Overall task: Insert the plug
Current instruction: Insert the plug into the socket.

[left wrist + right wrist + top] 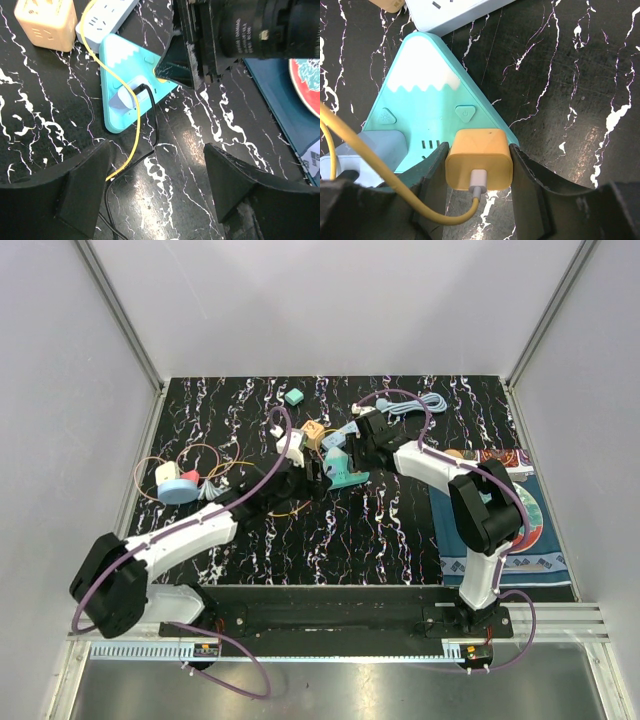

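A black tabletop point(380, 530) veined with white marbling fills the floor of a white-walled enclosure; a small teal cube point(294, 396) sits alone near the back edge; a beige cube socket point(45, 22) stands just beside a pale, slim power strip point(107, 17), the two close but whether touching cannot be told; at the left lies a blue disc point(180, 490) with a white block point(167, 473) and a pink piece against it, ringed by thin loops of wire point(205, 450); a pale blue coiled cable point(425, 404) rests at the back right; a blue printed mat point(545, 545) with a round picture covers the right edge; a pale grey-blue adapter point(122, 97) trails a black lead point(155, 125).
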Controlling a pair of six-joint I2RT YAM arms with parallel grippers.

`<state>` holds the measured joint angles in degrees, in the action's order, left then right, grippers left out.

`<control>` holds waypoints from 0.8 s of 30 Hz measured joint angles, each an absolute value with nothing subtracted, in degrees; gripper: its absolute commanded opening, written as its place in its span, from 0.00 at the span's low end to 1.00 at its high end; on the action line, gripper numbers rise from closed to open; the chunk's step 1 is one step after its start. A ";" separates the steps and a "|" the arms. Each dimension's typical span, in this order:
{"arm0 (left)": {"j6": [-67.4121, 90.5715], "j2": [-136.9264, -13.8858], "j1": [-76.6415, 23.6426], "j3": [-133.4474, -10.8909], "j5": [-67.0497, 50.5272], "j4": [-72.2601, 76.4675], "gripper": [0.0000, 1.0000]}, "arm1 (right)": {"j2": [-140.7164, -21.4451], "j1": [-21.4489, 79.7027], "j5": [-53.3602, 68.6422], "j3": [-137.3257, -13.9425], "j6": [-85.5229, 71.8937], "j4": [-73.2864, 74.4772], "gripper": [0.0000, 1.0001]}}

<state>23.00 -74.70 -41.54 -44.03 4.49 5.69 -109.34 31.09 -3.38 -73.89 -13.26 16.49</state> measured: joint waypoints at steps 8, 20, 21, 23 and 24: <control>22.98 -66.89 -41.54 -42.85 5.45 4.34 0.86 | -105.27 31.20 -1.65 -70.06 -13.39 14.72 0.22; 22.46 -59.16 -41.54 -42.26 8.25 -2.17 0.89 | -98.61 32.99 4.03 -63.51 -16.16 22.98 0.77; 22.46 -58.65 -41.54 -42.11 8.36 -2.57 0.89 | -97.84 33.01 4.21 -62.87 -16.40 23.49 0.77; 22.46 -57.80 -41.54 -41.69 8.49 -3.40 0.89 | -96.40 33.01 4.27 -62.22 -16.75 23.88 0.75; 22.46 -57.65 -41.54 -41.58 8.51 -3.68 0.89 | -95.53 32.99 4.29 -61.93 -16.91 23.81 0.75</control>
